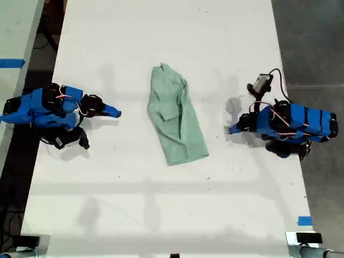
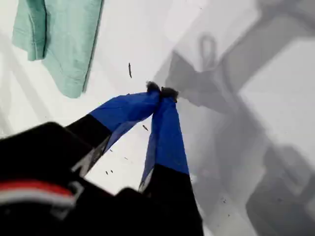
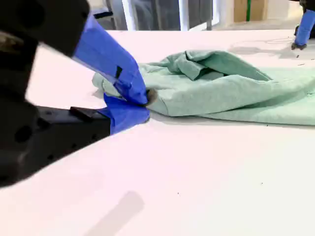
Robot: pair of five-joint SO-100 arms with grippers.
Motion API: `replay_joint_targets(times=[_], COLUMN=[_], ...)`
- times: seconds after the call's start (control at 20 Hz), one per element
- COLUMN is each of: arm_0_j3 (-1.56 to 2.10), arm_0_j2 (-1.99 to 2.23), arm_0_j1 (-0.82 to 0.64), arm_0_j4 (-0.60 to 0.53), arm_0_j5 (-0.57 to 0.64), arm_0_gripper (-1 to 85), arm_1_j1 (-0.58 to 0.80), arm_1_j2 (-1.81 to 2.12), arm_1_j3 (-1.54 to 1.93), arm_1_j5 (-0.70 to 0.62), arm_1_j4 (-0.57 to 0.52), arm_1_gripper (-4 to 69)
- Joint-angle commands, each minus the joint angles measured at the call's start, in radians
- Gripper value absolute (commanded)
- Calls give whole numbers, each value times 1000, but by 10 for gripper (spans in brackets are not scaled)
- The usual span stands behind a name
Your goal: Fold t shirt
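well, we find the t shirt [image 1: 177, 123] lying near the middle of the white table [image 1: 161, 215], folded into a long narrow strip. it runs from the far side of the exterior view toward the near side, slanting a little to the exterior view's right as it comes nearer. its far end is rumpled and rounded, a folded layer lies across the upper half, and the near end is flatter and squared off.

my first gripper [image 1: 232, 129] sits low over the table on the exterior view's right, pointing toward the cloth and well short of it. in the first wrist view we see my first gripper [image 2: 161, 91] with its blue jaws pressed tip to tip and nothing between them. the squared end of the t shirt [image 2: 64, 34] lies beyond the tips and off to one side, with bare table and grey shadows around them.

my second gripper [image 1: 117, 113] rests on the exterior view's left, also aimed at the garment and apart from it. the second wrist view looks low across the table. there my second gripper [image 3: 143, 105] has its jaws together, empty, with the wrinkled t shirt [image 3: 236, 88] stretched out just behind the tips.

we also note a scrap of blue tape [image 1: 304, 220] near the table's near edge on the exterior view's right.
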Motion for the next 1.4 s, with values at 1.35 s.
replay_joint_targets(times=[1.35], arm_0_j3=[-2187], arm_0_j2=[-2467], arm_0_j1=[367], arm_0_j4=[331], arm_0_j5=[-293], arm_0_gripper=[243], arm_1_j1=[-256], arm_1_j2=[-1652], arm_1_j3=[-1526], arm_1_j5=[232], arm_1_j4=[127], arm_1_gripper=[277])
